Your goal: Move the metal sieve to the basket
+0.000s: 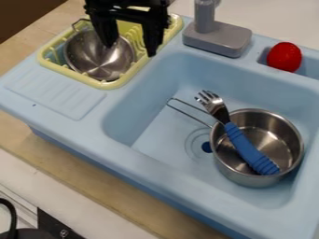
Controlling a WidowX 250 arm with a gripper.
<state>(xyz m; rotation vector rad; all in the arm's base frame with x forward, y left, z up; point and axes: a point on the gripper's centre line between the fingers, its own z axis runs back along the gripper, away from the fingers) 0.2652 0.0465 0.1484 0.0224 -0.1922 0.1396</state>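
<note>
The black gripper (131, 45) hangs from the top edge over the yellow basket, open, its two fingers spread apart. The metal sieve (98, 58), a round shiny bowl with a small wire handle at its upper left, rests inside the yellow basket (111, 84), hollow side up. One finger overlaps the sieve's upper right part; the other is beyond the sieve's right rim, over the basket's right side. Whether a finger touches the sieve, I cannot tell.
A light blue toy sink (159, 161) holds a steel pot (254, 178) with a wire handle. A blue-handled fork (249, 149) leans in the pot. Behind the basin stands a grey faucet (218, 38); a red object (284, 57) sits in the recess at right.
</note>
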